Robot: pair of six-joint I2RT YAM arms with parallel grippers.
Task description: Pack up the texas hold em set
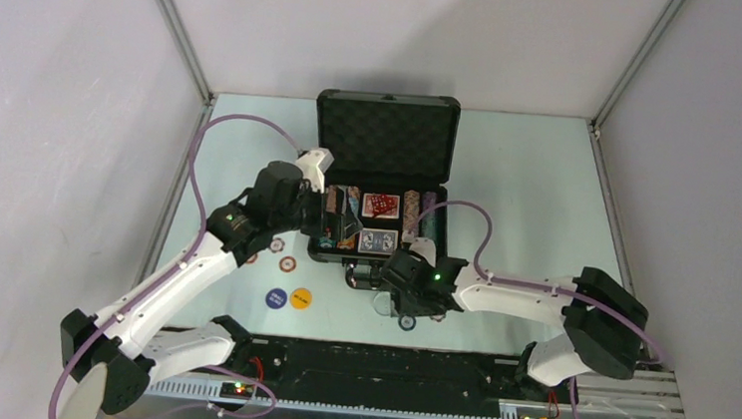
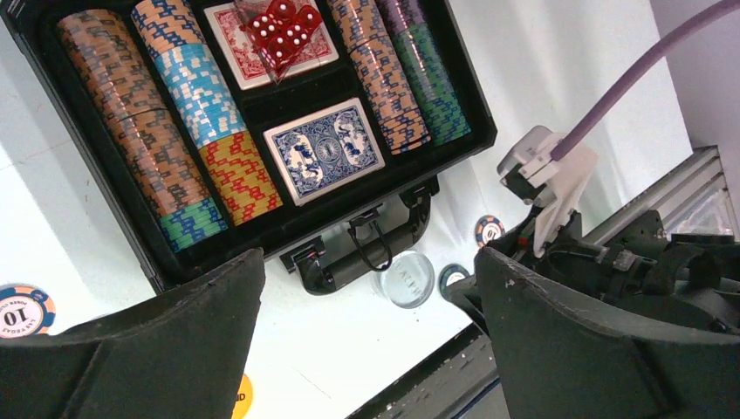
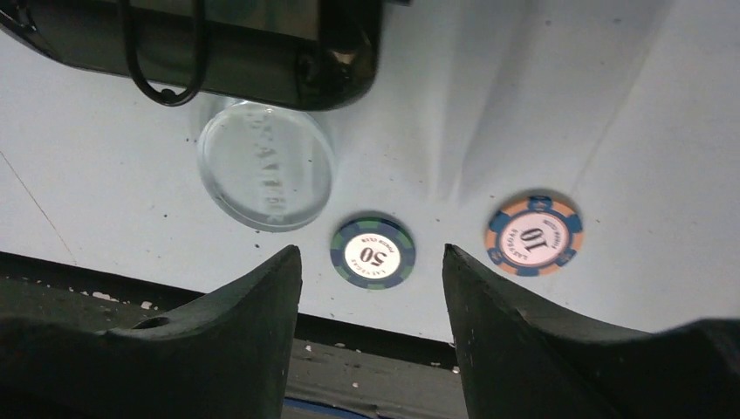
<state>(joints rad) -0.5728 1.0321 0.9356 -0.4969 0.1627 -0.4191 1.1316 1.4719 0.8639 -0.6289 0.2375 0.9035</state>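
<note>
Black case lies open mid-table with its lid raised at the far side, holding chip rows, a blue deck and red dice. Only the right wrist view makes the chip marked 50 legible, beside a chip marked 10 and a clear button, all just in front of the case. The right gripper is spread and empty, with the chip marked 50 showing between its fingers. The left gripper is wide apart and empty above the case's near edge

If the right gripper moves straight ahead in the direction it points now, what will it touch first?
Probably the 50 chip, which lies on the table just ahead, between the fingers of the right gripper. Depth is hard to judge.
</note>
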